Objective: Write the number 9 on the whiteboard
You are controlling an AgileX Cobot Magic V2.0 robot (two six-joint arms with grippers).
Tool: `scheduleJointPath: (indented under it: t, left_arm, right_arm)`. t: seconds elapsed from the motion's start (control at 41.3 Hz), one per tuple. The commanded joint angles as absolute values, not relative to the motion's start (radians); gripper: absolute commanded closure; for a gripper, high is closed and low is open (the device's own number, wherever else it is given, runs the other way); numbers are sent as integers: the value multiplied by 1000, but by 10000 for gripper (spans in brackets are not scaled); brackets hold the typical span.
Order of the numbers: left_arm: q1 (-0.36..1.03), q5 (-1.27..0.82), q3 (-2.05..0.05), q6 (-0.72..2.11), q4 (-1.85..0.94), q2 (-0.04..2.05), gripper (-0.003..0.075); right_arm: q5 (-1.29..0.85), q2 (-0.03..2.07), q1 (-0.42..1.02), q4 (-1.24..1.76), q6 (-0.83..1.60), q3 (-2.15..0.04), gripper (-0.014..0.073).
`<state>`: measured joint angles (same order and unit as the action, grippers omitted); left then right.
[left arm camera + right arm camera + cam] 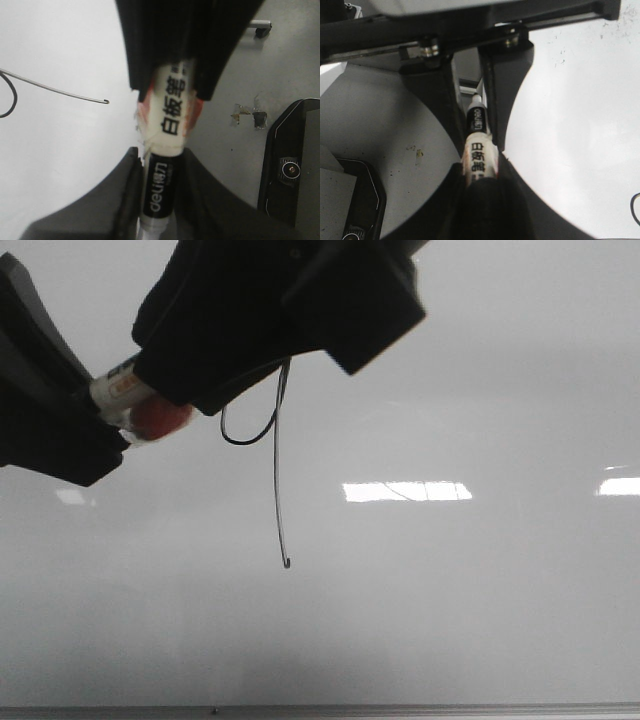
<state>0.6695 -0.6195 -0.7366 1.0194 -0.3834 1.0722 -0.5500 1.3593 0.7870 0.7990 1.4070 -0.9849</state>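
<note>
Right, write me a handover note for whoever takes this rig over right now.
Left gripper: shut on the marker.
Right gripper: shut on the same marker, so both arms hold it, end to end, above the whiteboard.
The number 9 is drawn in thin black line: loop at the top, long tail ending in a small hook. The grippers hide the top of the loop in the front view.
Done: the digit looks complete.
Left: probably only capping or handing off the marker, then clearing the arms from the board. Whether the cap is on cannot be told.
</note>
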Motion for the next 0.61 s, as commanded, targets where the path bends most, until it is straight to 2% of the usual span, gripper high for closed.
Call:
scheduleJointPath:
  t: [0.0, 0.097, 0.169, 0.266, 0.363, 0.508, 0.581]
  left_arm:
    - [676, -565, -771, 1016, -418, 1060, 597]
    - [676, -565, -771, 1016, -418, 1060, 638]
    - [676, -565, -771, 1016, -418, 1060, 688]
    - [674, -565, -771, 1014, -418, 1060, 733]
    - [638, -565, -771, 953, -418, 1060, 739]
    - [494, -563, -771, 765, -418, 1060, 739]
    - [377, -559, -771, 649, -418, 1060, 739]
  right_arm:
    - [-515, 1349, 788, 824, 1418, -1015, 393]
    - [-483, 1345, 788, 871, 1399, -1016, 88]
    - [-441, 1320, 788, 890, 1372, -1017, 3]
    - [-435, 1245, 770, 890, 1335, -1017, 1]
    - [-454, 1130, 703, 889, 1262, -986, 2]
    - [-416, 875, 524, 888, 1166, -775, 7]
    - [-378, 712, 417, 888, 1082, -634, 115]
